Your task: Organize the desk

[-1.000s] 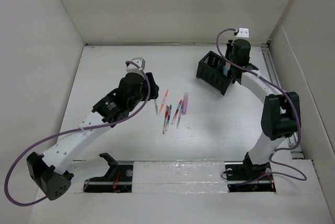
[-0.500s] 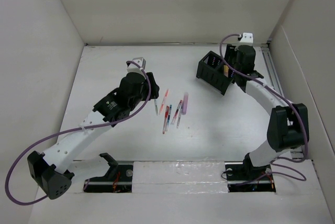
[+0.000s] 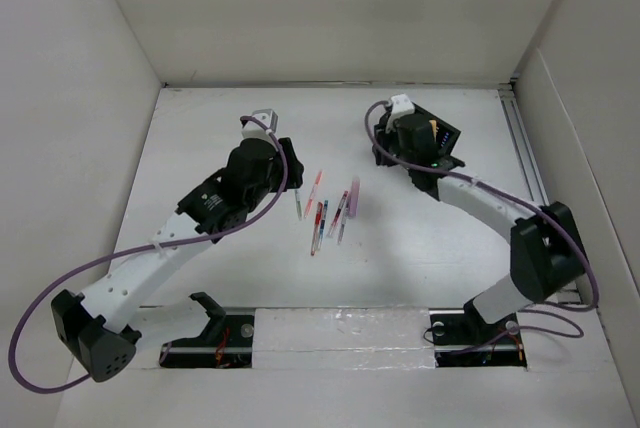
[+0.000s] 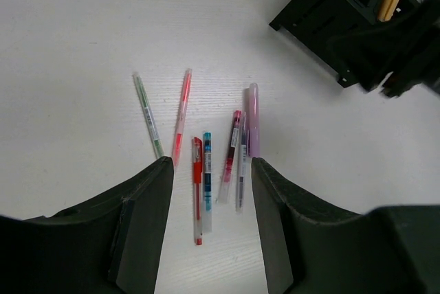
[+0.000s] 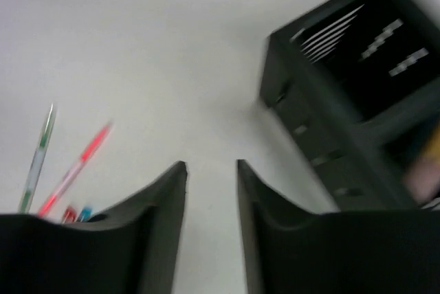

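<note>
The white desk (image 3: 200, 118) carries several pens in a loose row at its middle: a green pen (image 3: 299, 206), a pink pen (image 3: 314, 191), a red pen (image 3: 315, 235), a blue pen (image 3: 322, 218) and a purple marker (image 3: 352, 195). In the left wrist view the green pen (image 4: 148, 115), pink pen (image 4: 182, 117), red pen (image 4: 197, 191) and purple marker (image 4: 253, 119) lie just ahead of my left gripper (image 4: 210, 163), which is open and empty. My left gripper (image 3: 290, 170) hovers left of the pens. My right gripper (image 3: 398, 148) is open and empty (image 5: 210, 167), beside the black pen holder (image 3: 445, 138).
The pen holder (image 4: 344, 2) holds a tan stick (image 4: 389, 3); it also shows blurred in the right wrist view (image 5: 344, 95). White walls close the desk on three sides. A black-and-white rail strip (image 3: 330, 333) runs along the front edge, and a metal rail (image 3: 520, 133) along the right.
My right gripper has swung left from behind the pen holder to its left front side. My left arm and the pens have not moved.
</note>
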You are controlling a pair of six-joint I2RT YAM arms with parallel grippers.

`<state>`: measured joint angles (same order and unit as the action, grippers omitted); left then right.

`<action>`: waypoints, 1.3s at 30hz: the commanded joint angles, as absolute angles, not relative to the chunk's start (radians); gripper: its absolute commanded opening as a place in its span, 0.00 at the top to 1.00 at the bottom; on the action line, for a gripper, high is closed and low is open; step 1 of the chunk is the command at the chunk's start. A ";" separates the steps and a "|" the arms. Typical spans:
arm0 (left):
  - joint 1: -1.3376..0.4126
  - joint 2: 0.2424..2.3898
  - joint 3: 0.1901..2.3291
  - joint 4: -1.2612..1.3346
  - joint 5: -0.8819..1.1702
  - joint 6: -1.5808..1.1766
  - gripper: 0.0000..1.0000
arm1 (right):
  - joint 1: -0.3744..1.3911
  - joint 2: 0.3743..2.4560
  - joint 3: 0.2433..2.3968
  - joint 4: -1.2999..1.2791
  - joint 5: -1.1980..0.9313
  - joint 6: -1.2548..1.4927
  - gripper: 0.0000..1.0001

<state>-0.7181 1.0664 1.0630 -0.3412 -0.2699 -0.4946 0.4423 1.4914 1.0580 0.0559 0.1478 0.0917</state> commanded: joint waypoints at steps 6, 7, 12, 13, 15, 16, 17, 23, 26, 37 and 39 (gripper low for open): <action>-0.715 0.999 1.060 -0.337 -0.276 -0.488 0.55 | 0.525 1.733 1.114 -0.063 0.072 0.213 0.42; -0.715 0.991 1.054 -0.339 -0.273 -0.489 0.55 | 0.534 1.752 1.126 -0.069 0.054 0.213 0.42; -0.715 0.979 1.037 -0.339 -0.264 -0.500 0.55 | 0.546 1.844 1.190 -0.089 0.054 0.250 0.42; -0.715 0.976 1.034 -0.341 -0.265 -0.500 0.55 | 0.546 1.848 1.192 -0.086 0.048 0.258 0.42; -0.715 0.971 1.032 -0.339 -0.267 -0.500 0.55 | 0.546 1.855 1.181 -0.069 0.032 0.278 0.41; -0.715 0.968 1.029 -0.339 -0.267 -0.502 0.55 | 0.546 1.856 1.175 -0.055 0.025 0.284 0.41; -0.715 0.968 1.029 -0.339 -0.267 -0.502 0.55 | 0.546 1.856 1.175 -0.055 0.025 0.284 0.41; -0.715 0.969 1.025 -0.339 -0.264 -0.505 0.55 | 0.546 1.836 1.154 -0.011 0.008 0.302 0.37; -0.715 0.968 1.023 -0.339 -0.268 -0.505 0.55 | 0.566 1.839 1.163 0.009 -0.022 0.314 0.37; -0.715 0.971 1.022 -0.337 -0.273 -0.500 0.55 | 0.566 1.945 1.244 -0.081 0.061 0.336 0.49; -0.715 0.971 1.022 -0.337 -0.276 -0.500 0.55 | 0.575 1.950 1.250 -0.090 0.074 0.341 0.55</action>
